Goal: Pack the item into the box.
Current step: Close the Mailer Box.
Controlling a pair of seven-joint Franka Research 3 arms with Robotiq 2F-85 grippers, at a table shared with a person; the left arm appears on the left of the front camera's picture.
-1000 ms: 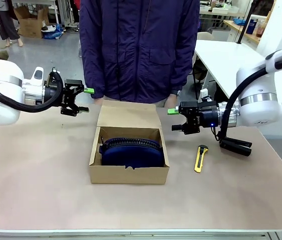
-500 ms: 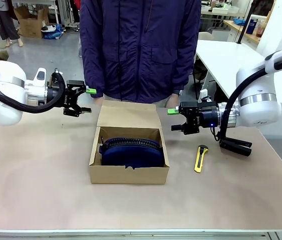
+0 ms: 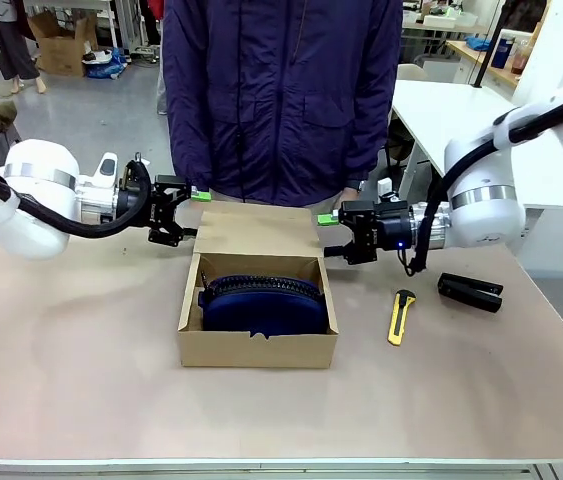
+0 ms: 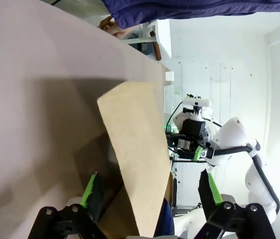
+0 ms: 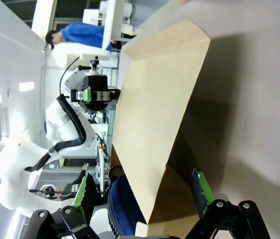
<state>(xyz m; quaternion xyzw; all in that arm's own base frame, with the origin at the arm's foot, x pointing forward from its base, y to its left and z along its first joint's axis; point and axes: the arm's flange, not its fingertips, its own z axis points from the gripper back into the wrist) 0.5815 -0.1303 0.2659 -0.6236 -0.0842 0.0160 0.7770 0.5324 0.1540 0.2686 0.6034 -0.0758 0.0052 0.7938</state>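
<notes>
Two grippers are in the front view. The left gripper [image 3: 193, 213] sits left of centre and the right gripper [image 3: 329, 236] right of centre. Both have their fingers spread wide and grip nothing. In the left wrist view the left gripper [image 4: 150, 188] straddles one side edge of the lid flap [image 4: 135, 159], a green pad on either side. The right gripper [image 5: 140, 189] does the same at the opposite edge of the lid flap [image 5: 154, 124]. Whether any pad touches the cardboard cannot be told.

There is one box [image 3: 258, 350], at the centre of the frame, with its lid flap [image 3: 256, 230] raised at the back between the two grippers. One pouch [image 3: 261, 303] lies inside it, below and between the grippers and apart from both. Its long axis runs left to right across the picture, parallel to the front wall. Its curved zipper edge faces the upper side of the frame, toward the flap.

One yellow utility knife [image 3: 398, 317] lies on the table [image 3: 81, 380] to the right of the box, below the right gripper. One black stapler [image 3: 470, 292] lies farther right. One person [image 3: 281, 100] in a dark jacket stands at the upper centre, behind the flap.
</notes>
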